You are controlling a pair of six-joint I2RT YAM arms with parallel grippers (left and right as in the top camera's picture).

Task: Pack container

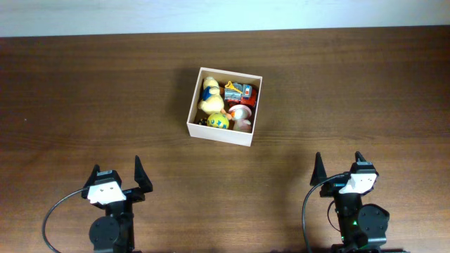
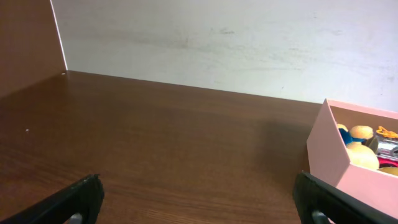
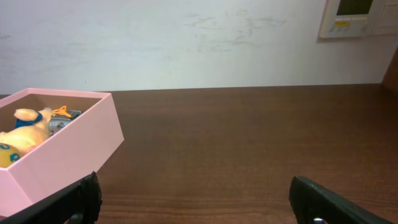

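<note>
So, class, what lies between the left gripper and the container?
Only bare wooden table lies between the left gripper and the container; the overhead view shows this stretch plainly.

Soft, even, fairly bright light covers the table (image 1: 84,105). Overhead, the container (image 1: 219,133) throws only a faint shadow to its right. In both wrist views its pale sides take a pinkish cast, the white wall (image 3: 186,43) behind it is bright without glare, and the wood nearest the lens blurs.
</note>
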